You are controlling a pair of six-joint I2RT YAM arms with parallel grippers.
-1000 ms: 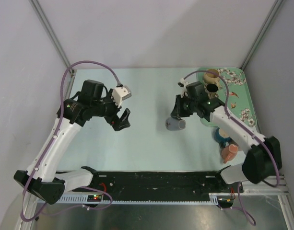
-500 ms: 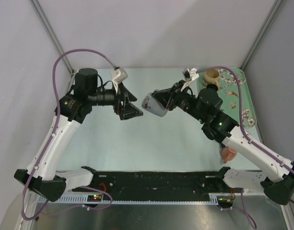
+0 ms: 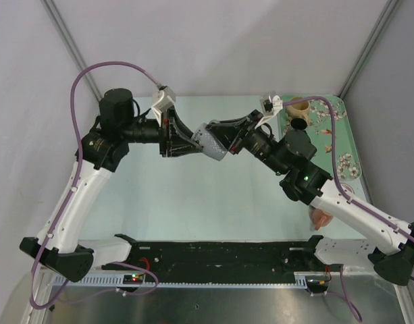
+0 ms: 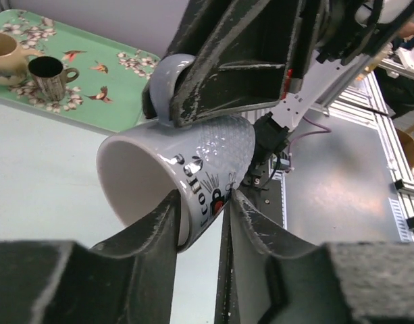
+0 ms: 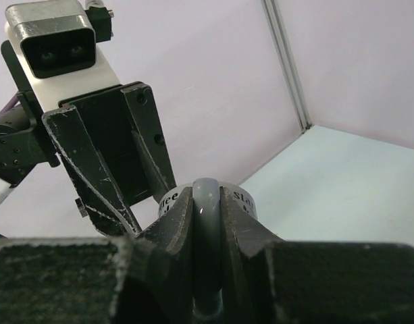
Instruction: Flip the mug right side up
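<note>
Left gripper now pinches the mug (right gripper holds it).

The grey ceramic mug at the centre of the left wrist view had a glossy glaze with bright highlights, dimpled relief near its base and a smooth white inside. Below it, the black plastic fingers of the left gripper looked matt, grainy and scuffed pale along the edges. At upper left, the small dark metal cup shone on the smooth green floral tray. The pale mint table top was smooth and matt.
</note>
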